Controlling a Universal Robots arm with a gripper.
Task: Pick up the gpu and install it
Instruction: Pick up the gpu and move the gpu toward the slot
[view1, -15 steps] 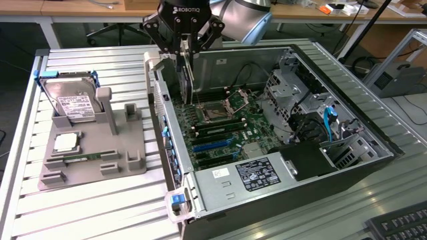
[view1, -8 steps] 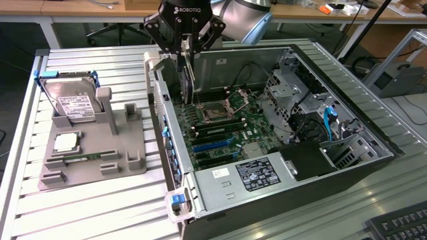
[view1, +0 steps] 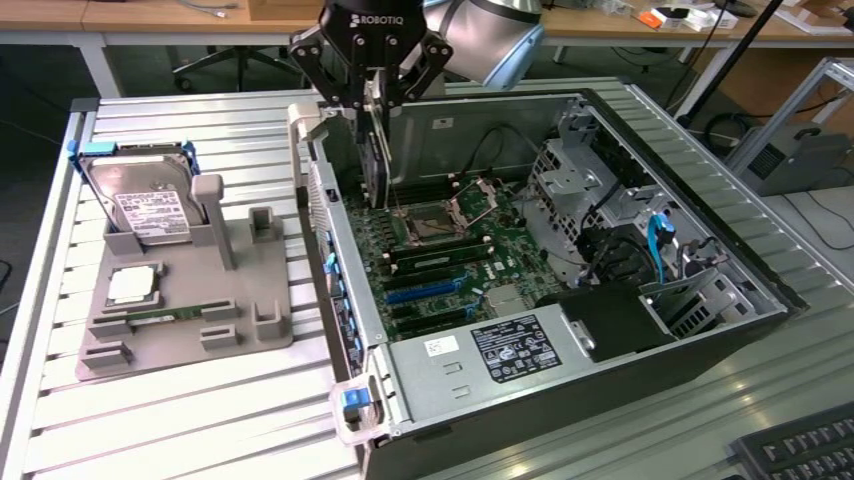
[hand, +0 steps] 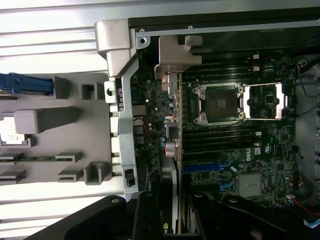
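Black tool (view1: 376, 95) marked ROBOTIQ on silver-grey arm (view1: 497, 40)

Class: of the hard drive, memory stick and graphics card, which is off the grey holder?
The gpu, held on edge by the gripper at the open case; hard drive and memory stick sit in the holder.

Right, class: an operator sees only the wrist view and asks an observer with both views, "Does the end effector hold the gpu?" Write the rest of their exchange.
Observer: Yes, the end effector grips the gpu by its upper edge, upright above the open case.
Operator: What is on the tray?
Observer: A hard drive stands at its far end in the exterior view, white label showing.
Operator: And the case's near end?
Observer: A labelled power supply sits there.
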